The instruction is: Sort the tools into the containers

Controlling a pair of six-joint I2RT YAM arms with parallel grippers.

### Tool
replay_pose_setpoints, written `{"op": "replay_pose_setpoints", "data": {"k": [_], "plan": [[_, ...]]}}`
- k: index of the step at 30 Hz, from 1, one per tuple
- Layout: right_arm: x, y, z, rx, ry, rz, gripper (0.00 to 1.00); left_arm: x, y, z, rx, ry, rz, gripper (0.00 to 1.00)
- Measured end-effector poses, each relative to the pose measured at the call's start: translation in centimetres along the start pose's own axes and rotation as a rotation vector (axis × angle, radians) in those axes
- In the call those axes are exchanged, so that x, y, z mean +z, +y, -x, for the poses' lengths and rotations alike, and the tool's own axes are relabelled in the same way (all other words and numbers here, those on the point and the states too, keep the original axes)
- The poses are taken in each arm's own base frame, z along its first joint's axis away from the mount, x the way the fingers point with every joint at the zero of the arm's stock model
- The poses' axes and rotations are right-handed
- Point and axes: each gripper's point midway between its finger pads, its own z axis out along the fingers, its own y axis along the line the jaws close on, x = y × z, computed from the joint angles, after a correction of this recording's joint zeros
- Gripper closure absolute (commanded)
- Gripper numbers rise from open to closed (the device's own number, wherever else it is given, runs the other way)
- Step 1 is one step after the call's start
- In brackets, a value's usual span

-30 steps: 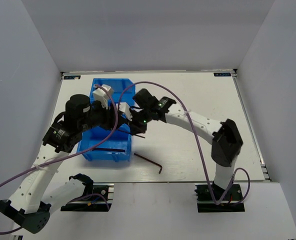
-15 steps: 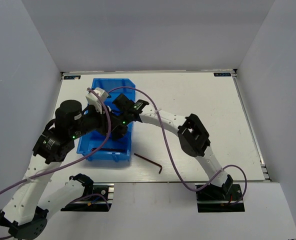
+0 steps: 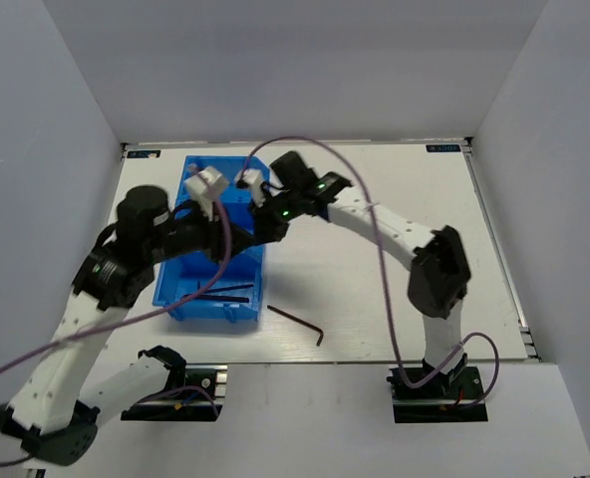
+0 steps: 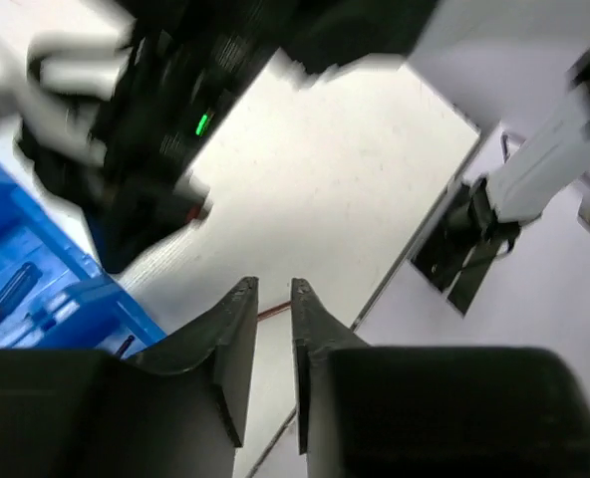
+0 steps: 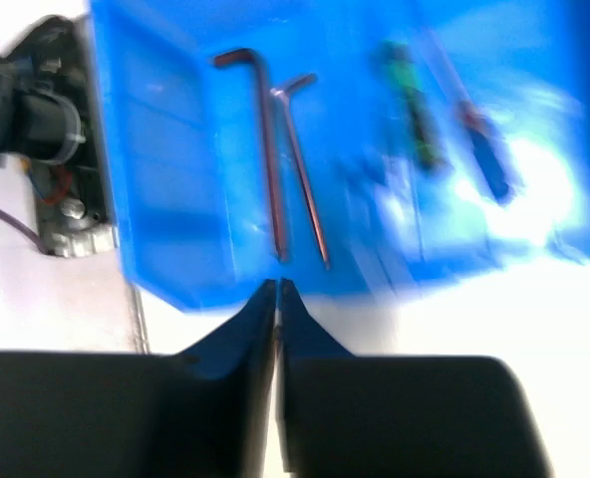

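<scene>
White arms (image 3: 377, 221) with black joints, purple cables (image 3: 390, 299), green lights (image 3: 284, 211).

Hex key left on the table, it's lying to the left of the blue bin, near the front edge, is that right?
Not quite. The hex key lies to the right of the blue bin, not the left, just off the bin's near corner. It is near the front edge, as you said. The top view shows this.

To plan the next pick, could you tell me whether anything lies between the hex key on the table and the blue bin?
Nothing visible does: the hex key lies on the table beside the bin's near right corner; only its wall to clear.
</scene>
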Motion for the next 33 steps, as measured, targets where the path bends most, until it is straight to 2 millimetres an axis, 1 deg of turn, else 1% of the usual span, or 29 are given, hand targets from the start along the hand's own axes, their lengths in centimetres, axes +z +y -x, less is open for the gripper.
{"op": "replay_pose_setpoints", "data": {"k": [2, 3, 5, 6, 7, 8, 9, 10, 11, 12, 13, 14, 15, 16, 18, 19, 21, 23, 25, 27, 30, 33], "plan": [[-4.0, -1.6, 0.1, 0.013, -0.031, -0.09, 1.0, 2.1, 0.3, -0.6, 0.012, 0.076, -0.047, 0.77], [-5.9, -2.6, -0.3, 0.028, -0.039, -0.136, 1.0, 3.2, 0.5, -1.1, 0.018, 0.114, -0.066, 0.82], [-10.0, -5.1, -2.0, 0.087, -0.042, -0.218, 1.0, 5.6, 1.6, -2.9, 0.021, 0.21, -0.089, 0.86], [-12.3, -6.9, -3.7, 0.133, -0.034, -0.263, 0.97, 6.8, 2.1, -4.2, 0.02, 0.266, -0.1, 0.91], [-14.3, -8.8, -5.7, 0.195, -0.02, -0.305, 0.63, 7.9, 2.6, -5.6, 0.019, 0.322, -0.11, 0.91], [-16.0, -10.3, -8.0, 0.265, -0.001, -0.333, 0.55, 9.0, 3.0, -7.0, 0.024, 0.376, -0.122, 0.91], [-17.4, -11.6, -10.7, 0.326, 0.023, -0.356, 0.5, 10.0, 3.2, -8.5, 0.032, 0.435, -0.136, 0.91], [-18.7, -12.4, -13.4, 0.398, 0.049, -0.369, 0.47, 10.9, 3.3, -9.9, 0.045, 0.482, -0.146, 0.87], [-19.5, -12.6, -16.0, 0.463, 0.077, -0.37, 0.37, 11.6, 3.2, -11.2, 0.061, 0.526, -0.158, 0.81], [-20.2, -12.3, -18.6, 0.526, 0.106, -0.363, 0.37, 12.4, 3.1, -12.7, 0.08, 0.577, -0.173, 0.73], [-20.5, -11.6, -20.6, 0.566, 0.129, -0.352, 0.37, 13.2, 2.9, -14.2, 0.1, 0.627, -0.187, 0.59], [-20.6, -10.4, -22.1, 0.597, 0.151, -0.332, 0.37, 13.8, 2.6, -15.6, 0.12, 0.67, -0.201, 0.56], [-20.7, -9.2, -23.0, 0.613, 0.163, -0.315, 0.37, 14.4, 2.2, -17.2, 0.144, 0.725, -0.216, 0.53], [-20.7, -8.0, -23.4, 0.619, 0.164, -0.298, 0.37, 14.9, 1.9, -18.6, 0.167, 0.772, -0.226, 0.52], [-21.2, -6.5, -23.1, 0.606, 0.139, -0.285, 0.37, 16.0, 1.2, -21.5, 0.234, 0.864, -0.247, 0.51], [-21.5, -6.2, -22.6, 0.592, 0.118, -0.282, 0.37, 16.3, 0.8, -23.1, 0.271, 0.908, -0.254, 0.5], [-22.1, -5.9, -21.6, 0.573, 0.069, -0.28, 0.37, 16.4, 0.5, -25.6, 0.336, 0.985, -0.253, 0.5], [-22.4, -5.9, -21.3, 0.582, 0.04, -0.269, 0.37, 16.1, 0.1, -27.5, 0.398, 1.036, -0.252, 0.49], [-22.5, -6.0, -21.4, 0.595, 0.025, -0.26, 0.37, 15.5, 0.3, -28.5, 0.452, 1.071, -0.239, 0.49], [-22.4, -5.9, -21.6, 0.609, 0.014, -0.248, 0.37, 15.3, 0.7, -28.9, 0.486, 1.082, -0.221, 0.49], [-22.5, -5.9, -21.5, 0.621, -0.003, -0.234, 0.37, 15.5, 1.4, -29.0, 0.527, 1.083, -0.194, 0.49], [-22.5, -5.9, -21.4, 0.631, -0.017, -0.222, 0.37, 16.1, 2.0, -29.5, 0.553, 1.084, -0.176, 0.49]]}}
